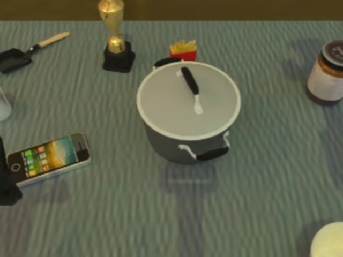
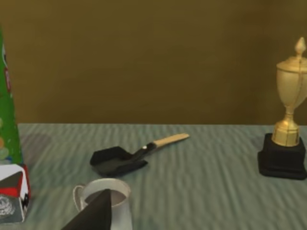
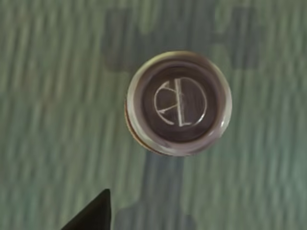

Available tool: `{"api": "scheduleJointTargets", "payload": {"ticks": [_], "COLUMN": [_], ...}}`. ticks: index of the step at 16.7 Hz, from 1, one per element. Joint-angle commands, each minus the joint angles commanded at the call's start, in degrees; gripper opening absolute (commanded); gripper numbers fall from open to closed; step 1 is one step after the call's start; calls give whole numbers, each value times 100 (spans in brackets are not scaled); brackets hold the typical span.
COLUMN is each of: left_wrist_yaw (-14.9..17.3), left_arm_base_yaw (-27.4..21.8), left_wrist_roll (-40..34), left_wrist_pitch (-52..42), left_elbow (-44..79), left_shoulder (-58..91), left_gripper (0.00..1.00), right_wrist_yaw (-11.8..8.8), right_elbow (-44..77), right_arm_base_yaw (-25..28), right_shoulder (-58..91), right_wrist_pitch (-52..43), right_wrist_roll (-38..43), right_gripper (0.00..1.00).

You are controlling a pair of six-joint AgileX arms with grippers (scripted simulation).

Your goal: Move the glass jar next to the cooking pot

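Right wrist view puts your right gripper directly above the small glass jar [image 3: 178, 103], dark round lid facing up, standing well apart from the large dark grey cooking pot [image 1: 187, 110]. You cannot tell how the jaws stand. Reaching is the step in hand; next, descend and straddle the jar.

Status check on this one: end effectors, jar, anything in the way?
Right end effector above the glass jar, not holding it. Jar upright at the table's right edge, far from the cooking pot. Path between them bare.
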Motion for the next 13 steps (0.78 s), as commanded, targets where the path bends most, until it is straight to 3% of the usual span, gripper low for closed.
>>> {"api": "scheduleJointTargets", "payload": {"ticks": [7, 13], "left_wrist_yaw": [0, 0], "left_arm_base_yaw": [0, 0], "left_wrist_roll": [0, 0], "left_wrist_pitch": [0, 0], "left_elbow": [0, 0], "left_shoulder": [0, 0], "left_gripper": [100, 100], "right_wrist_yaw": [-63, -91], "right_elbow": [3349, 4608], "right_arm_base_yaw": [57, 83], "right_shoulder": [3068, 4260], "right_wrist_pitch": [-1775, -2460], "right_wrist_roll": [-305, -425], "right_gripper": [100, 100]}}
